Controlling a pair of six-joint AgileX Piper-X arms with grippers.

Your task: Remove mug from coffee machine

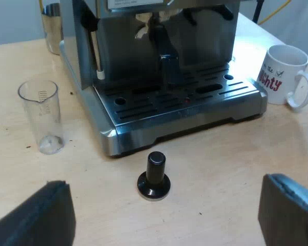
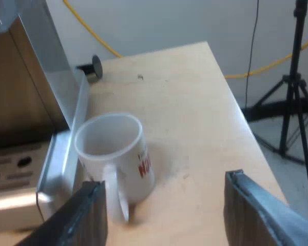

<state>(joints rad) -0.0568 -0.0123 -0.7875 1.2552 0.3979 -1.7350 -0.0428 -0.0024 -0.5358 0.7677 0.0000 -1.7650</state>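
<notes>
A white mug [image 1: 283, 75] with red lettering stands upright on the wooden table, beside the corner of the espresso machine's [image 1: 159, 61] drip tray [image 1: 185, 110], not on it. In the right wrist view the mug [image 2: 115, 159] sits close under my right gripper [image 2: 161, 218], whose fingers [image 2: 87, 215] are open, one near the mug's handle; nothing is held. My left gripper [image 1: 164, 215] hangs open over the table before the machine. A metal holder's dark handle [image 1: 169, 72] sticks out of the machine's front.
A black-knobbed tamper [image 1: 154, 177] stands on the table in front of the drip tray. A clear measuring glass [image 1: 42, 116] stands beside the machine, a metal jug [image 1: 52, 28] behind it. The table edge [image 2: 246, 123], a tripod [image 2: 292, 87] and cables lie beyond the mug.
</notes>
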